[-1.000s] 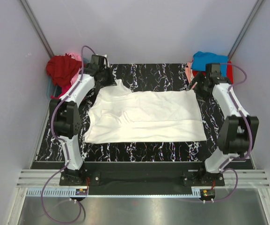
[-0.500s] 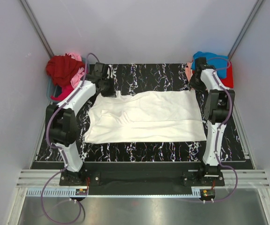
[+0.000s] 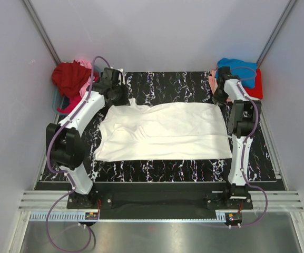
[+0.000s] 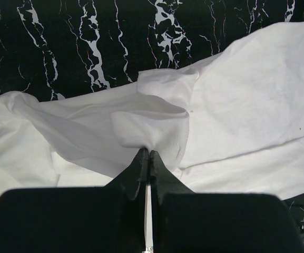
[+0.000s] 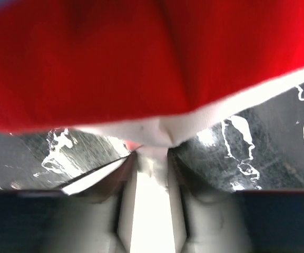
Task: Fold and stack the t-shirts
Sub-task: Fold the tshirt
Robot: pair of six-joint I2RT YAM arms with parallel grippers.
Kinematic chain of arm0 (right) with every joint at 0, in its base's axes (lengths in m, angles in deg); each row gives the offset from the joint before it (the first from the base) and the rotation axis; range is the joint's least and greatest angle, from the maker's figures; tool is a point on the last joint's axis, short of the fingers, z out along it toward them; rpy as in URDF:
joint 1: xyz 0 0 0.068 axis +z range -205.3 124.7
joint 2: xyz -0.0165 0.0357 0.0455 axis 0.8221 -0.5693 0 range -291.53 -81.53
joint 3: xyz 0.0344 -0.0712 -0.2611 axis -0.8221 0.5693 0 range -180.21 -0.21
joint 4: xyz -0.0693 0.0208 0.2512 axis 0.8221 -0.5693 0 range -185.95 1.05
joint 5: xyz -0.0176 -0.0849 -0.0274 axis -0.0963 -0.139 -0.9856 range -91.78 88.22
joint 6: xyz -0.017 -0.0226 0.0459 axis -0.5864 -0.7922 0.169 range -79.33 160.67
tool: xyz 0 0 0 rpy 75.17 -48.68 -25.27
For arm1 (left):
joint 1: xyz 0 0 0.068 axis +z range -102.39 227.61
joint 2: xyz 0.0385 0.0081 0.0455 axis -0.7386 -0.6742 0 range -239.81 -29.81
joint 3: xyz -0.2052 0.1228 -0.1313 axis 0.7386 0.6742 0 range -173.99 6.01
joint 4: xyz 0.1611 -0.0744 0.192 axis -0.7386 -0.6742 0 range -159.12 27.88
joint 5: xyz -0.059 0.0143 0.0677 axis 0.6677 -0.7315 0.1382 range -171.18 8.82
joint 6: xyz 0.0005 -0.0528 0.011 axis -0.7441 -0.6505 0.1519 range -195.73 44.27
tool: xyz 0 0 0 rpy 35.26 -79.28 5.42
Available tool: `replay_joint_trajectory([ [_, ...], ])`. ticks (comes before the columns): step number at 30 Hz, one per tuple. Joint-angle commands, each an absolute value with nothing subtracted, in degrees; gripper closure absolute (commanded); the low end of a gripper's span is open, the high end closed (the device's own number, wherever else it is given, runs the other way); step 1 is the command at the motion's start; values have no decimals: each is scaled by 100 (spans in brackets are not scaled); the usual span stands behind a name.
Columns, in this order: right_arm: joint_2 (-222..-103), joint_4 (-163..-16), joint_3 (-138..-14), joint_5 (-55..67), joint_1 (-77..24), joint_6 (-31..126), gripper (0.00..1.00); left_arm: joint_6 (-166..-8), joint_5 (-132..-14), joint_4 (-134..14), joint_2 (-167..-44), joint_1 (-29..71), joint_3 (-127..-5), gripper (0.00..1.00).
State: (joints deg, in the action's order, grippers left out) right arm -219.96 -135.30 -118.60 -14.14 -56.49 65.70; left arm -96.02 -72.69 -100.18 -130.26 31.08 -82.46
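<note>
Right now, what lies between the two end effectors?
The white t-shirt, spread flat on the black marbled table; its far edge runs from the left end effector to the right end effector. The top view shows it.

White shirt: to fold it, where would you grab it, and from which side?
Grip the shirt by its two far corners, from above. It lies flat and wide, so pinching both ends of the far edge should let it lift evenly and fold toward the near hem. The left gripper is shut above the far-left corner; the right gripper straddles the far-right one.
</note>
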Motion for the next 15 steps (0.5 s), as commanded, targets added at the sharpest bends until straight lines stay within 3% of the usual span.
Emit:
replay_joint_trajectory([
  [1, -21671, -13658, -11631, -1444, -5662, 6545, 72, -9559, -7344, -9904, -12886, 3153, -8259, 100],
  [3, -21618, -13685, -11657, -1418, -5662, 6537, 87, -9559, -7362, -9912, -12904, 3153, -8250, 100],
  [6, -21530, -13746, -11640, -1295, -5653, 6528, 100, -9576, -7423, -9912, -12904, 3153, -8223, 100],
  [15, -20862, -13773, -11359, -1101, -5618, 6528, 100, -9568, -7713, -10053, -12738, 3161, -8267, 100],
])
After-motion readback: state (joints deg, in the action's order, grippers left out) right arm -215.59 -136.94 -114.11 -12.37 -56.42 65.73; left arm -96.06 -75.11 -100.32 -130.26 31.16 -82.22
